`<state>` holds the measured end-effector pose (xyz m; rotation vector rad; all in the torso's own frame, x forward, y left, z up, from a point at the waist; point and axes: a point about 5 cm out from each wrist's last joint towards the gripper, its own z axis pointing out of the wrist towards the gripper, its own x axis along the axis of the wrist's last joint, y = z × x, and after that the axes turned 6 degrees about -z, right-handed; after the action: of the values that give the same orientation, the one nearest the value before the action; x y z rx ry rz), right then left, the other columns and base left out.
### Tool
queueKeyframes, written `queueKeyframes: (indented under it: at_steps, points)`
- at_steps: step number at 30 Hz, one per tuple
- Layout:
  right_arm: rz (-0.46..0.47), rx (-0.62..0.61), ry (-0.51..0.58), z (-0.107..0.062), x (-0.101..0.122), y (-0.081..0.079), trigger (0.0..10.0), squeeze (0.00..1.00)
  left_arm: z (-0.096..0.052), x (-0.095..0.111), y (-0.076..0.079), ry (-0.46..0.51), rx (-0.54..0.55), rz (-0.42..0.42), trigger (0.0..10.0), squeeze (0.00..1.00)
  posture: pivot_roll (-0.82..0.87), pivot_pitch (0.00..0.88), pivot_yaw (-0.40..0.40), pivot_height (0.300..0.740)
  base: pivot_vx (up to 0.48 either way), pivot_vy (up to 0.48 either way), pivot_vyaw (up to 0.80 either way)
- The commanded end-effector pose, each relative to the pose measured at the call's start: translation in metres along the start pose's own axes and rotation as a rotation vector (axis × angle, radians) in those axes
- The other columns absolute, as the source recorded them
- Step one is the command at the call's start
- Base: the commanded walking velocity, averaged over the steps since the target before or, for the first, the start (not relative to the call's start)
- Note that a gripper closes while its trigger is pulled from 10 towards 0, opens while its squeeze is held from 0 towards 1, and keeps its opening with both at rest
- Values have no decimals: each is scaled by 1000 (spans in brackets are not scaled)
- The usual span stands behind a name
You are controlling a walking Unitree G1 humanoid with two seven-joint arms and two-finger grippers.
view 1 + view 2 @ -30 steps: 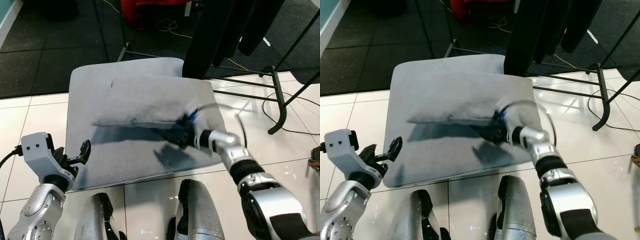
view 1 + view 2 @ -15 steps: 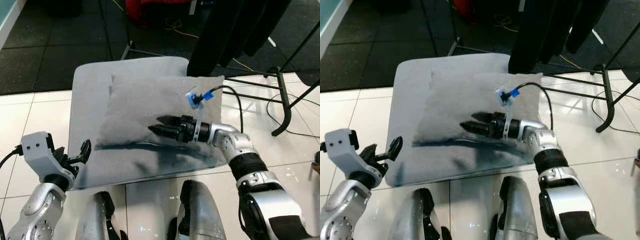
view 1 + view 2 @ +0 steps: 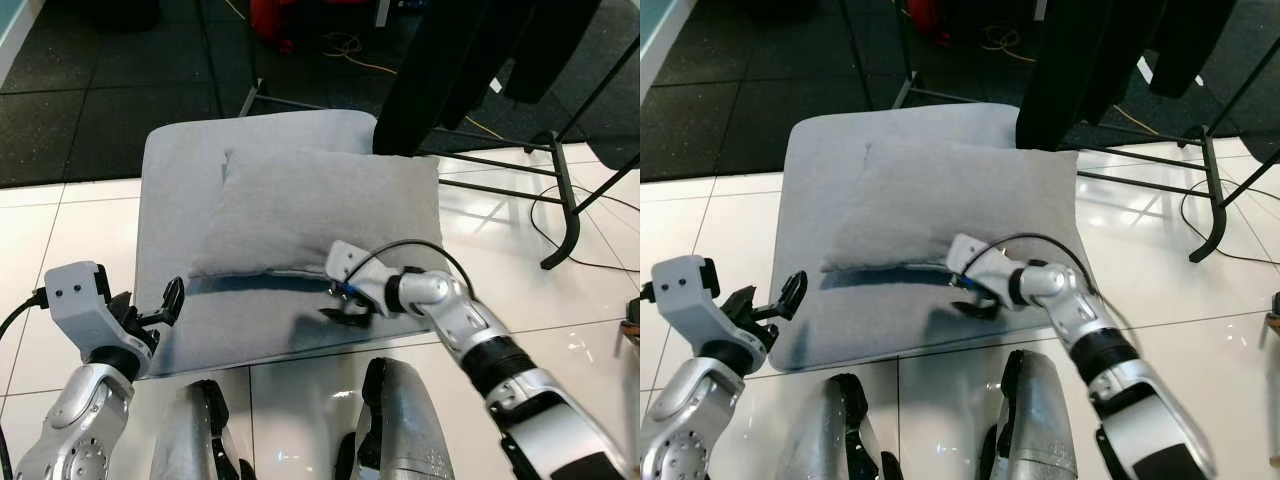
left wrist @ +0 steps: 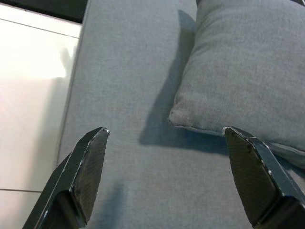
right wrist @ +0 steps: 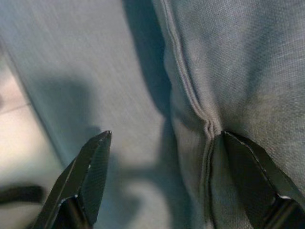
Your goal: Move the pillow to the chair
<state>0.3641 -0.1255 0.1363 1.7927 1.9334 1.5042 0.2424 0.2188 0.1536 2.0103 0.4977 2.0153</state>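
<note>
A grey pillow lies flat on the grey seat of the chair, towards its right and back. My right gripper is low at the pillow's front edge, pointing left. It is open in the right wrist view, with one finger against the pillow's seam and the other over the bare seat. Off the seat's front left corner, my left gripper is open and holds nothing. The left wrist view has its fingers wide apart, facing the pillow's corner.
Black garments hang from a rack just behind the chair's right side. The rack's metal legs and cables cross the white tiles to the right. Dark mat flooring lies behind. My own legs are at the seat's front edge.
The right gripper came off the top of the pillow and dropped to its front edge. The pillow has settled flat on the seat. The left arm has stayed put.
</note>
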Motion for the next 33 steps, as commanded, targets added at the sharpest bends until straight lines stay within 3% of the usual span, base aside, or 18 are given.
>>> queueKeyframes:
  at_steps: [1,2,3,4,6,13,17,25,31,32,33]
  points:
    - [-148,-47,-110,-2,-13,-4,10000,0,-5,-5,-2,-20,17,-10,10000,0,-62,355,-55,500,0,0,0]
    - [-148,-47,-110,-2,-13,-4,10000,0,-5,-5,-2,-20,17,-10,10000,0,-62,355,-55,500,0,0,0]
    - [-241,-75,-156,-4,-18,-4,10000,0,-6,-5,-2,-20,18,-11,10000,0,-63,358,-55,500,0,0,0]
    - [-241,-75,-156,-4,-18,-4,10000,0,-6,-5,-2,-20,18,-11,10000,0,-63,358,-55,500,0,0,0]
    - [-387,-183,-216,-8,-26,2,10000,0,-7,-5,-2,-19,20,-12,10000,0,-64,362,-58,500,0,0,0]
    - [-461,-278,-225,-9,-29,10,10000,0,-8,-5,-1,-17,19,-13,10000,0,-64,363,-58,500,0,0,0]
    - [-555,-420,-235,-12,-27,21,10000,0,-8,-4,0,-14,15,-13,10000,0,-64,366,-58,500,0,0,0]
    - [-614,-579,-196,-16,-20,32,10000,0,-8,-2,1,-9,11,-10,10000,0,-59,367,-58,500,0,0,0]
    - [-646,-623,-197,-17,-19,36,9686,0,-8,-1,1,-7,11,-10,10000,0,-58,366,-58,500,0,0,0]
    - [-660,-616,-217,-16,-23,34,0,0,-9,-1,1,-6,10,-8,10000,0,-51,369,-56,500,0,0,0]
    - [-660,-616,-217,-16,-23,34,0,0,-9,-1,1,-6,10,-8,10000,0,-51,369,-56,500,0,0,0]
